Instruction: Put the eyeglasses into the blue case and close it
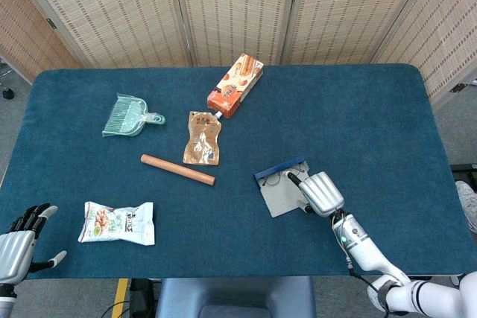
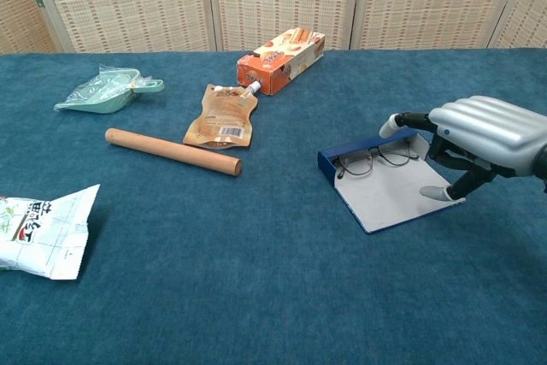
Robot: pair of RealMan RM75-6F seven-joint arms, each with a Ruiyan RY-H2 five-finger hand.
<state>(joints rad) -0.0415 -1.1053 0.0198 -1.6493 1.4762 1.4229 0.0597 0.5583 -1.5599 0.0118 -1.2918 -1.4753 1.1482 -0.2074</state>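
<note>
Now the eyeglasses (image 2: 376,158) lay inside the open blue case (image 2: 389,185); my right hand (image 2: 479,138) hovered empty, fingers loosely curled, so I judged folding the flap (image 2: 395,196) over squarely mattered most.

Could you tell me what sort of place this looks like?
Probably a robot test room: a blue-clothed table, woven folding screens behind, and unrelated props such as a dustpan and snack box.

Eyeglasses (image 2: 376,158): thin dark-framed, laid folded in the case's far tray.
Blue case (image 2: 389,197): lies open, its pale grey flap spread flat toward the near side.
</note>
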